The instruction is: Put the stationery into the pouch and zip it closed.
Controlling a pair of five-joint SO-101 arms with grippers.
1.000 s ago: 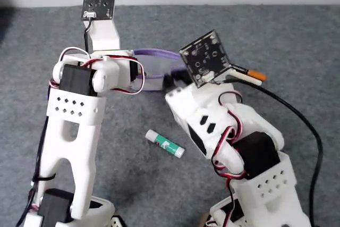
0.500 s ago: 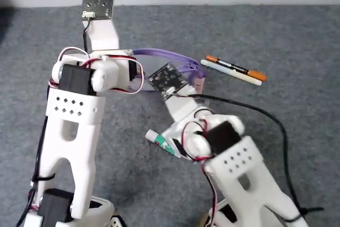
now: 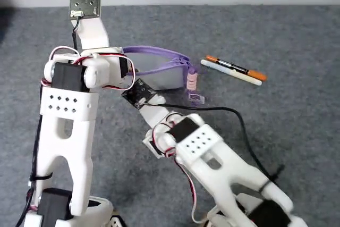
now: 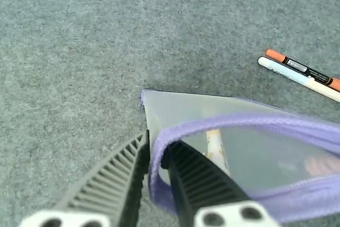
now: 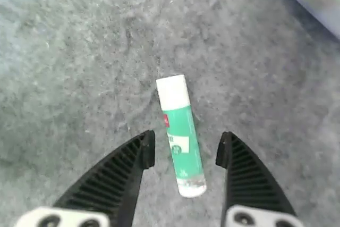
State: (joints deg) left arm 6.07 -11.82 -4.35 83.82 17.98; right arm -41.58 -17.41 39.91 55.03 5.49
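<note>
A translucent pouch (image 3: 162, 73) with a purple zip rim lies open at the table's back middle. My left gripper (image 4: 154, 150) is shut on the rim of the pouch (image 4: 234, 142) at one end, holding it up; a pale stick-shaped item (image 4: 215, 144) shows inside. An orange-capped pen and a white pen (image 3: 234, 70) lie together right of the pouch, also seen as pens (image 4: 300, 73). A green-and-white glue stick (image 5: 180, 131) lies flat on the mat. My right gripper (image 5: 186, 141) is open just above it, one finger on each side. In the high view the right arm (image 3: 196, 142) covers the glue stick.
Grey felt mat (image 3: 287, 35) covers the table, with a pale wall along the back. A black cable (image 3: 239, 123) trails from the right arm across the mat. The pouch's pink zip pull (image 3: 192, 82) hangs at its right end.
The right arm has swung from above the pouch leftward and down over the glue stick, hiding it in the high view. The left arm shifted slightly left, stretching the pouch's mouth.
</note>
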